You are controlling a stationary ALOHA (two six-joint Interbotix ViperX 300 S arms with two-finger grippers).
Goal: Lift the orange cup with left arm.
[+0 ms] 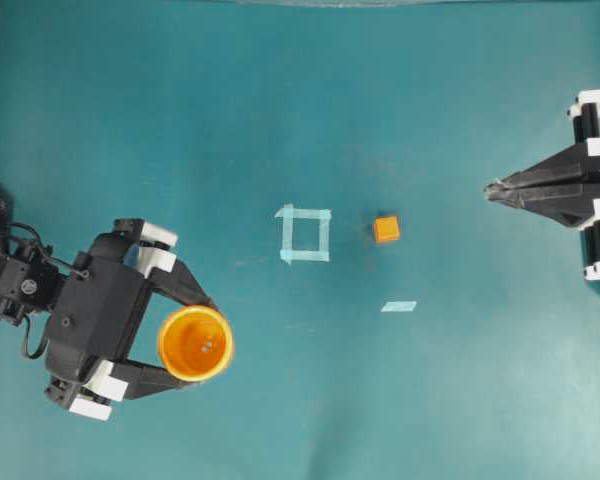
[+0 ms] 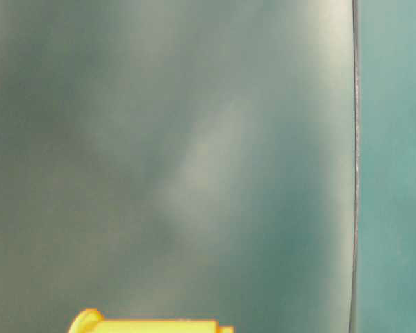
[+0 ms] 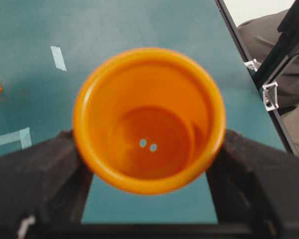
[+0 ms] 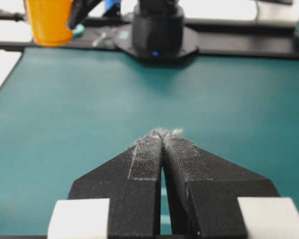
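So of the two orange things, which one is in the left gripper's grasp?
The orange cup, round and open-topped, sits clamped between the left gripper's fingers. The small orange cube stands alone on the table, right of the tape square.

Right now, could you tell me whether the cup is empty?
Empty: the left wrist view looks straight into the cup and shows only its bare orange bottom with two small holes.

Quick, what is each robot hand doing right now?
Left gripper: closed on the orange cup.
Right gripper: closed, holding nothing.
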